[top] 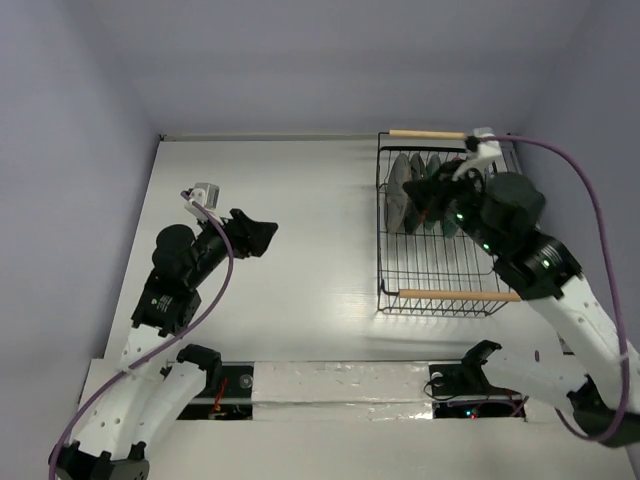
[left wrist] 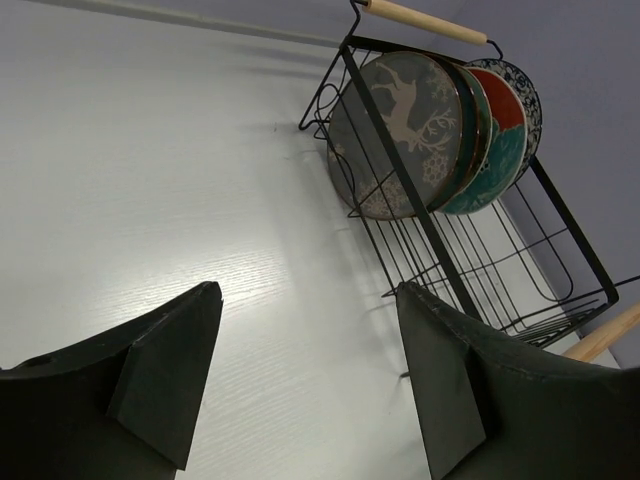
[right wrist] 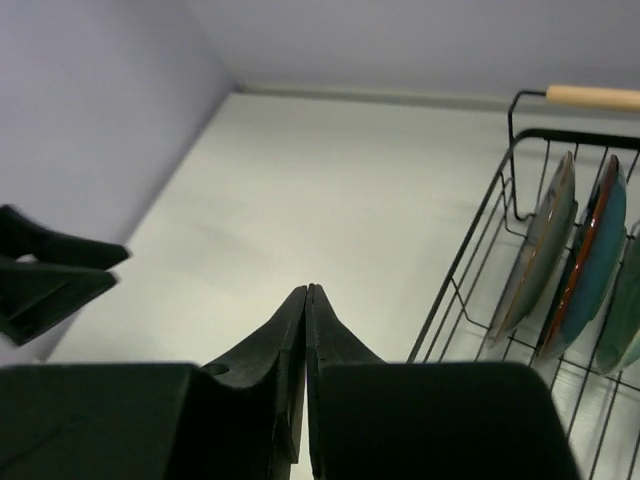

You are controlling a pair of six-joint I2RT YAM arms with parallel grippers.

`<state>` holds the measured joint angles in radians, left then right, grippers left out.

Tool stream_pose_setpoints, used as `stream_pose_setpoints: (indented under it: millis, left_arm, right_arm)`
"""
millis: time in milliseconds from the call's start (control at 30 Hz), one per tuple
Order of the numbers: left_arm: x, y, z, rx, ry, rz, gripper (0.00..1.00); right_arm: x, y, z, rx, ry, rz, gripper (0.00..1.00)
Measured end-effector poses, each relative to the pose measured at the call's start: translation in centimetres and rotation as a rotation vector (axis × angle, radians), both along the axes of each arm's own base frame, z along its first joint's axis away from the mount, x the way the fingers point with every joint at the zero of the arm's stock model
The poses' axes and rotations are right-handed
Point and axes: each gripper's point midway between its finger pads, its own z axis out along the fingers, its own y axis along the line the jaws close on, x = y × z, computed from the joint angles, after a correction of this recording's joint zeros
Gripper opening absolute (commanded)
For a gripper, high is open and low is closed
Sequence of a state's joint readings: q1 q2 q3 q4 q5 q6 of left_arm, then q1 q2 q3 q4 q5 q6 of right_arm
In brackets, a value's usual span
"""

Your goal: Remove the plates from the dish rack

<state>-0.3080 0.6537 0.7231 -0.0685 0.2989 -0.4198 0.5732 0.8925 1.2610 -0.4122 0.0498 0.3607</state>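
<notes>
Black rack (top: 440,268) was seen loaded; right gripper (right wrist: 307,300) was shut, empty, left gripper (left wrist: 308,298) wide, empty. Unless it was reopened, plates (left wrist: 400,130) could be knocked over.

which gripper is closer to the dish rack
Right. The right gripper sits above the dish rack by the plates; the left gripper hangs over the table, well off to its left.

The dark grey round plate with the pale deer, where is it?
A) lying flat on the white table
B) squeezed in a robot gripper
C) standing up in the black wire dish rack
C: the dark grey deer plate stands on edge inside the black wire dish rack, touching no gripper.
</notes>
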Motion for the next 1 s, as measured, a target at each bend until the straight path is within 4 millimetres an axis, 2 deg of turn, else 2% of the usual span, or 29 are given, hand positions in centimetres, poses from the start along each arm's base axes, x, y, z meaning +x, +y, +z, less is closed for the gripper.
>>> stream_pose_setpoints:
  millis: [33,67,133,167,233,267,367,433,467,500,533,600,667,833,867,1000]
  left_arm:
    - [-0.1,0.0,0.0,0.001,0.000,0.000,0.66]
    - [-0.1,0.1,0.0,0.003,-0.001,0.000,0.60]
    - [-0.3,0.2,0.0,0.009,-0.006,0.004,0.53]
    - [-0.4,0.4,0.1,0.010,-0.010,0.008,0.42]
    - [-0.8,0.5,0.3,0.008,-0.023,0.011,0.30]
    - [-0.9,0.6,0.4,0.008,-0.030,0.010,0.18]
    - [-1.4,0.7,0.5,0.009,-0.036,0.009,0.00]
    - [-1.6,0.9,0.4,0.013,-0.037,0.017,0.00]
    - [-1.7,1.0,0.4,0.014,-0.036,0.021,0.00]
    - [-1.7,1.1,0.3,0.015,-0.034,0.026,0.00]
    - [-1.7,1.3,0.1,0.017,-0.032,0.033,0.00]
    - [-1.8,1.4,-0.4,0.026,-0.019,0.041,0.15]
    - [-1.9,1.6,-0.7,0.031,-0.009,0.047,0.29]
    - [-1.9,1.6,-0.9,0.036,-0.006,0.050,0.39]
    - [-1.9,1.6,-0.9,0.037,-0.006,0.049,0.44]
    - [-2.0,1.6,-1.3,0.038,0.000,0.048,0.52]
  right_arm:
    - [0.7,0.8,-0.5,-0.033,0.023,-0.013,0.02]
    - [1.4,1.4,-1.1,-0.068,0.044,-0.031,0.00]
    - [3.2,2.1,-3.2,-0.142,0.101,-0.080,0.00]
    - [3.8,2.1,-4.3,-0.178,0.128,-0.103,0.00]
    - [4.8,1.7,-6.8,-0.251,0.188,-0.155,0.00]
    - [5.1,1.4,-7.7,-0.278,0.210,-0.179,0.00]
    - [5.7,0.4,-9.3,-0.336,0.248,-0.241,0.00]
    - [5.9,-0.2,-9.4,-0.359,0.258,-0.276,0.02]
    - [6.1,-0.5,-9.2,-0.368,0.259,-0.299,0.06]
    - [6.4,-0.7,-9.0,-0.375,0.259,-0.320,0.17]
    - [6.7,-1.0,-8.9,-0.382,0.261,-0.344,0.22]
    - [7.4,-1.4,-8.8,-0.405,0.266,-0.384,0.38]
    - [8.3,-1.6,-9.1,-0.430,0.282,-0.409,0.43]
    - [10.3,-2.8,-11.5,-0.485,0.345,-0.453,0.45]
    - [10.7,-3.0,-11.9,-0.497,0.360,-0.462,0.44]
    - [13.0,-3.2,-13.1,-0.519,0.393,-0.485,0.41]
